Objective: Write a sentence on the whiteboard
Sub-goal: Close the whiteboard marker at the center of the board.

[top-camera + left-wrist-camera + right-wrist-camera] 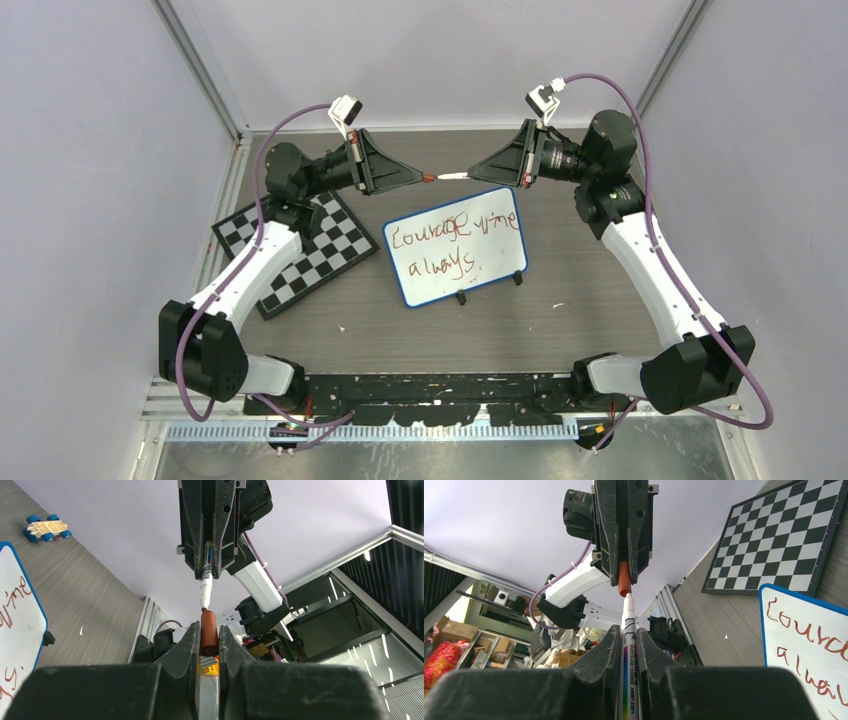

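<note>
Marker (455, 175) clamped in right gripper (472, 174), cap (428, 178) pinched in left gripper (418, 178), facing tip-to-mouth on one level line, nearly touching, raised just beyond far edge of whiteboard (500, 255) w/ sentence (440, 240) already written.

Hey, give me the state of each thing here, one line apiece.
left pincer: shut on cap.
right pincer: shut on marker.
marker: uncapped, tip at the cap's mouth.
cap: off the marker.
whiteboard: two lines written on it.
chessboard: unfolded, flat.
</note>
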Available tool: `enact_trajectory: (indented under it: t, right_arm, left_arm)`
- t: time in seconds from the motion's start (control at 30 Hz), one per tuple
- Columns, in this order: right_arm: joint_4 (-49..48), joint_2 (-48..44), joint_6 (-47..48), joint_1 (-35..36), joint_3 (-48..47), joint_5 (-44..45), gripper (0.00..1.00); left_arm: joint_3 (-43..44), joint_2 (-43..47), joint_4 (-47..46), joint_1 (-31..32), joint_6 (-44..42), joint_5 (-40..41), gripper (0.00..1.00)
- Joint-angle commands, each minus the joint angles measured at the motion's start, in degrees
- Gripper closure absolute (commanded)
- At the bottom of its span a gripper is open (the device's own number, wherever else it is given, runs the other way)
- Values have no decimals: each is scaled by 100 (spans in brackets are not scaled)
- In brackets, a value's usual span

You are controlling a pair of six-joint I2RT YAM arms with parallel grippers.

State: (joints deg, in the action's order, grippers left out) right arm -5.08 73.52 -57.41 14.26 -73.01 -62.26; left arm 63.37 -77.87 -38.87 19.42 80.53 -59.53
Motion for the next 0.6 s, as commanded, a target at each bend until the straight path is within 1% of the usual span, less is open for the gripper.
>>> enact_trajectory:
  t: [0.0,0.57]
  right_arm:
    - [-251,-184,-85,32,-97,-78,100]
    - [-248,-124,-69,136,-114,-31,100]
  left_arm:
    - [90,26,-114,64,-113,53,100]
    - [202,-85,149,208,-294,202,100]
